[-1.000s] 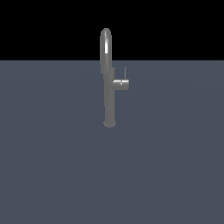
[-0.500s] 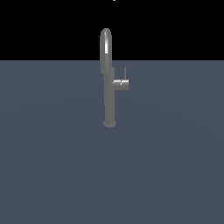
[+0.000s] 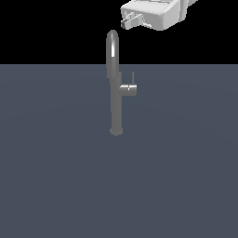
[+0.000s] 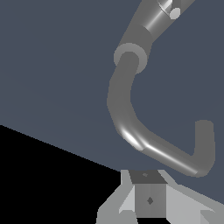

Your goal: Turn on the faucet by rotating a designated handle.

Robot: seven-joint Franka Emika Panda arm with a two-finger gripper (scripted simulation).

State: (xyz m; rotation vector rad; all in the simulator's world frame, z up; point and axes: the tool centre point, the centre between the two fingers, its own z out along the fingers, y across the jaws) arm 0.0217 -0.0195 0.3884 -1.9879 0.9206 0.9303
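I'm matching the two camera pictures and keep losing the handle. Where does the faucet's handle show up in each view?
Exterior view: the handle juts from the faucet column toward the exterior view's right, partway up, its thin rod pointing upward.
Wrist view: the handle shows only partly at the picture's edge, beyond the column's upper end.
Shared landmark: the arched spout, seen in both.

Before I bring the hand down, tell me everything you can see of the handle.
The handle is a short grey metallic cylinder jutting horizontally from the faucet column towards the exterior view's right, about midway up. A thin pin-like lever rises upright from its outer end. Nothing touches it; the hand hangs well above, near the spout's arch.
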